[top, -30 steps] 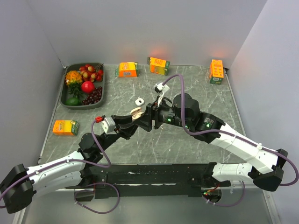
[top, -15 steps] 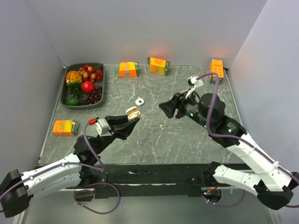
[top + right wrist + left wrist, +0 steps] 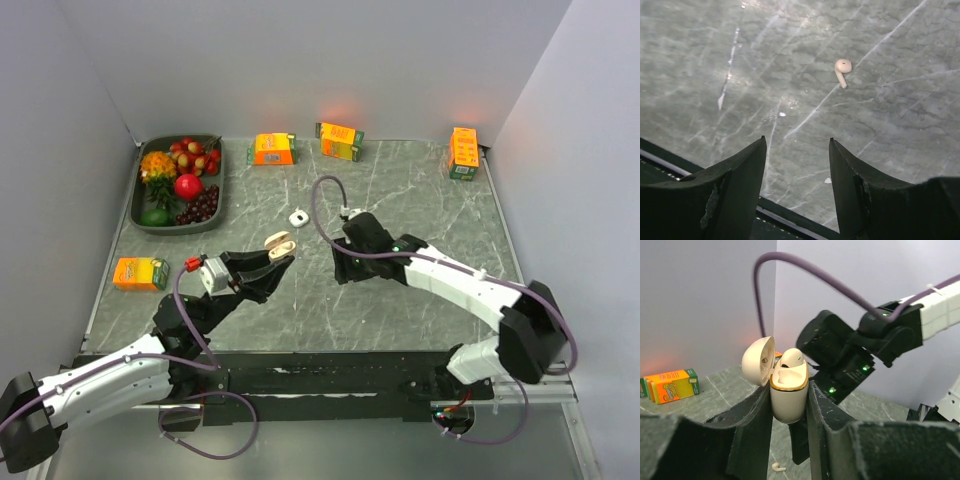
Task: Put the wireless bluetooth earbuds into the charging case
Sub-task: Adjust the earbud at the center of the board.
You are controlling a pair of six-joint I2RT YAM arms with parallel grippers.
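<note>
My left gripper (image 3: 272,255) is shut on the open beige charging case (image 3: 788,390), held upright above the table. Its lid (image 3: 758,360) is hinged back, and one white earbud (image 3: 791,358) sits in it. The other earbud (image 3: 842,70) lies loose on the grey stone table, also seen below the case in the left wrist view (image 3: 777,468). My right gripper (image 3: 797,140) is open and empty, pointing down at the table with the loose earbud just beyond its fingertips. In the top view the right gripper (image 3: 343,270) hides this earbud.
A grey tray (image 3: 140,215) of fruit stands at the back left. Orange cartons lie at the back (image 3: 272,149), (image 3: 340,140), at the back right (image 3: 462,152) and at the left (image 3: 139,272). A small white rounded-square piece (image 3: 298,216) lies behind the case.
My right gripper left the case, swung right, then came down over the table above the loose earbud, which already lay there before. My left gripper drew back slightly with the case.
</note>
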